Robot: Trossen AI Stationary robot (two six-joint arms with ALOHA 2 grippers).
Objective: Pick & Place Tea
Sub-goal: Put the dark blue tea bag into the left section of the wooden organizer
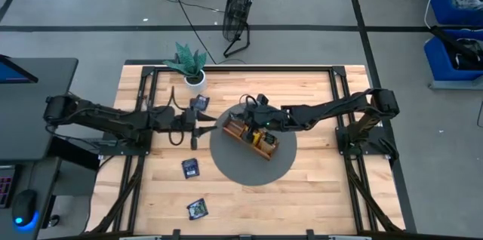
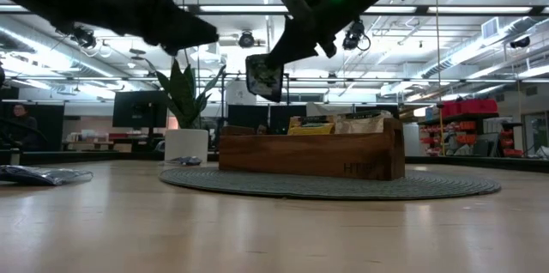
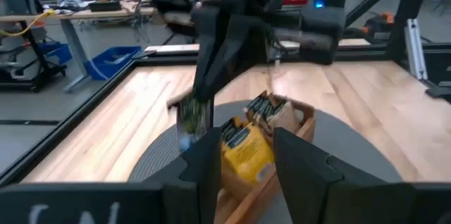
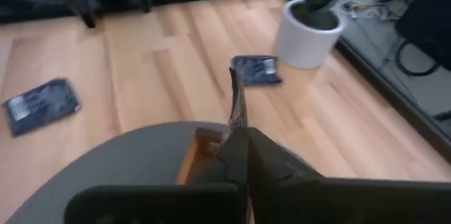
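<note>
A long wooden tray (image 1: 262,146) stands on a round grey mat (image 1: 226,158), with yellow and pale tea sachets (image 3: 245,155) upright inside it. My right gripper (image 1: 241,116) is shut on a dark tea sachet (image 2: 263,78), above the tray's end that faces the left arm. Left of the mat my left gripper (image 1: 198,129) is open and points level at the tray, with nothing between its fingers (image 3: 206,157). Three more dark sachets lie flat on the table: one near the plant (image 1: 199,103), two toward the near edge (image 1: 190,168) (image 1: 198,209). My right gripper pinches the dark sachet's upper edge (image 4: 236,122) between its two fingers. The fingers come slanting down from the table's right side. The sachet hangs below them (image 2: 263,84), flat faces upright, clear of the tray (image 2: 309,154) and mat.
A potted plant (image 1: 192,70) in a white pot stands at the table's far edge, left of the middle. Black frame rails (image 1: 151,96) run along the table's sides. Bare wood lies between the mat and the near edge.
</note>
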